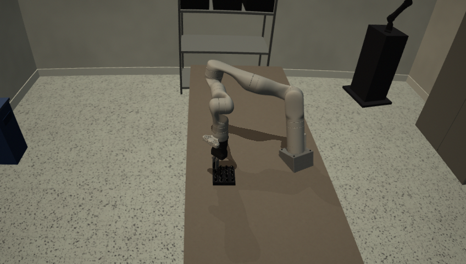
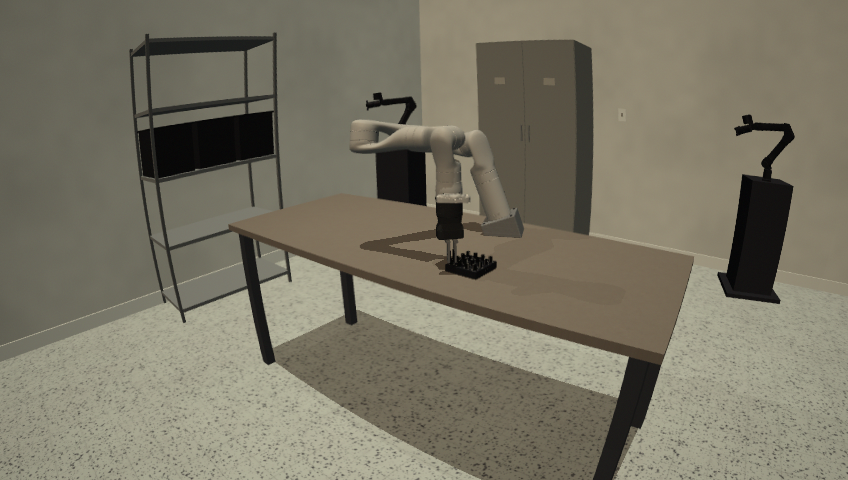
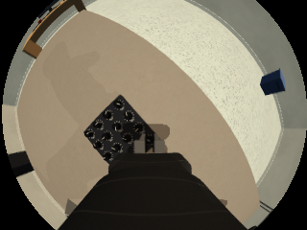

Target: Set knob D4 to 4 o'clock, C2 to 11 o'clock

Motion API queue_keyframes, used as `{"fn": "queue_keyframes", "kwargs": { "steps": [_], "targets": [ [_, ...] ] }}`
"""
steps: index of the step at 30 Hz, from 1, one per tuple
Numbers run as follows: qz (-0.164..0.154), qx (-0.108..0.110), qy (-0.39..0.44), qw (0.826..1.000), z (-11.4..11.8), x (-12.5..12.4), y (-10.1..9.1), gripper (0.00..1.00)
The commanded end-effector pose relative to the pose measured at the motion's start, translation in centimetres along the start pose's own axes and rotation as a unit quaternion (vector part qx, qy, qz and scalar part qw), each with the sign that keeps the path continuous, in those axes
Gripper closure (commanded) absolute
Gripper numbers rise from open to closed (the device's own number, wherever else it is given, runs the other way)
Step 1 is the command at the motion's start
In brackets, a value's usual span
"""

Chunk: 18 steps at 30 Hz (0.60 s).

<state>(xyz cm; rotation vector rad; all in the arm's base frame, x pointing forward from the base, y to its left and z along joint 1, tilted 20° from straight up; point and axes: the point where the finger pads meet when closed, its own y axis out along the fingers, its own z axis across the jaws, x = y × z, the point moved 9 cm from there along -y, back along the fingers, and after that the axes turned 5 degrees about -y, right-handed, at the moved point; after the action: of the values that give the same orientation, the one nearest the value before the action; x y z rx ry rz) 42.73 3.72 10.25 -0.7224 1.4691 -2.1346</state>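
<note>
The black knob box (image 1: pixel 225 178) (image 2: pixel 478 269) (image 3: pixel 109 129) stands on the brown table (image 1: pixel 267 212) (image 2: pixel 565 297) (image 3: pixel 71 83), near its left long edge in the top view. My gripper (image 1: pixel 215 164) (image 2: pixel 452 253) (image 3: pixel 150 140) points straight down at the box's far-left corner as the top view shows it. Its fingers are closed narrowly around the corner knob there. The knob itself is mostly hidden by the fingers. The printed names and white lines are too small to read in any view.
The arm's base (image 1: pixel 295 159) (image 2: pixel 502 224) sits on the table to the right of the box. The table's edge (image 1: pixel 187 176) runs close to the box's left side. A metal shelf (image 1: pixel 225 42) (image 2: pixel 208 166) stands beyond the table's far end. A blue bin (image 1: pixel 7 130) (image 3: pixel 272 82) stands on the floor.
</note>
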Motion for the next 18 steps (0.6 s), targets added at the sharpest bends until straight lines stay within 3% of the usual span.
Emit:
{"fn": "queue_keyframes", "kwargs": {
  "steps": [1,10,18],
  "targets": [
    [0.0,0.002,0.025,1.0,-0.05,-0.03,-0.08,0.7],
    [0.001,0.002,0.119,0.993,-0.05,-0.03,-0.08,0.7],
    [0.001,0.002,0.218,0.976,-0.05,-0.03,-0.08,0.7]
  ]
}}
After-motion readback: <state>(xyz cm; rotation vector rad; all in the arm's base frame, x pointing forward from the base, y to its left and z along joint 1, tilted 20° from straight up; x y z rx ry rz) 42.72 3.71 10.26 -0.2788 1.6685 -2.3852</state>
